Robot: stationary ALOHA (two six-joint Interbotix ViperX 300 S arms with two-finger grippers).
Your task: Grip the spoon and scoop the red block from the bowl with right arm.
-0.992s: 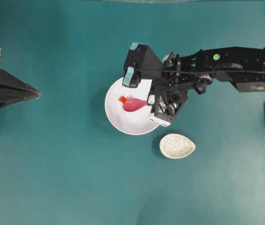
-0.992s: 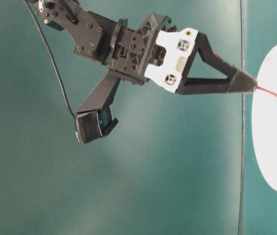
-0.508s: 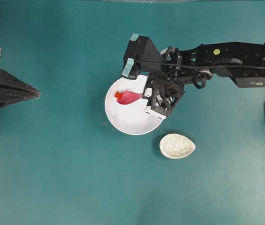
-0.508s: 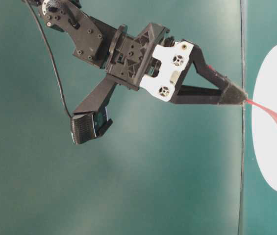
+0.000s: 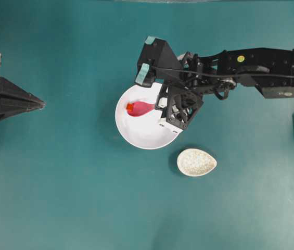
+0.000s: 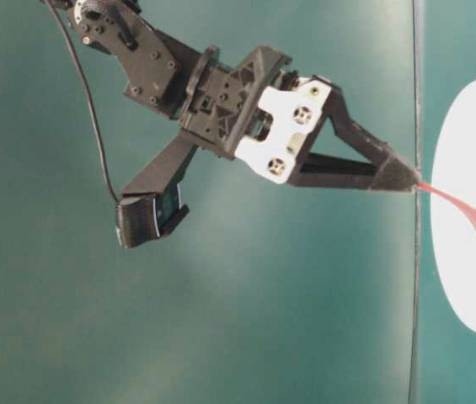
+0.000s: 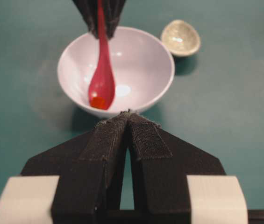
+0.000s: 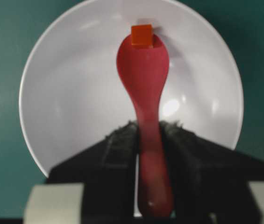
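1. While its jaws are clamping the spoon handle, the right gripper is hanging over the bowl.
2. Inside the bowl, the red block is touching the spoon's tip.
3. Well away from the bowl, the left gripper is sitting with jaws closed.

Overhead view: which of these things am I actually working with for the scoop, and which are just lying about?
In the job:
- spoon, clamped in the right gripper
- red block, at the spoon's tip
- bowl

Lying about:
- speckled dish, on the table apart from the bowl
- left gripper, shut and parked at the left edge
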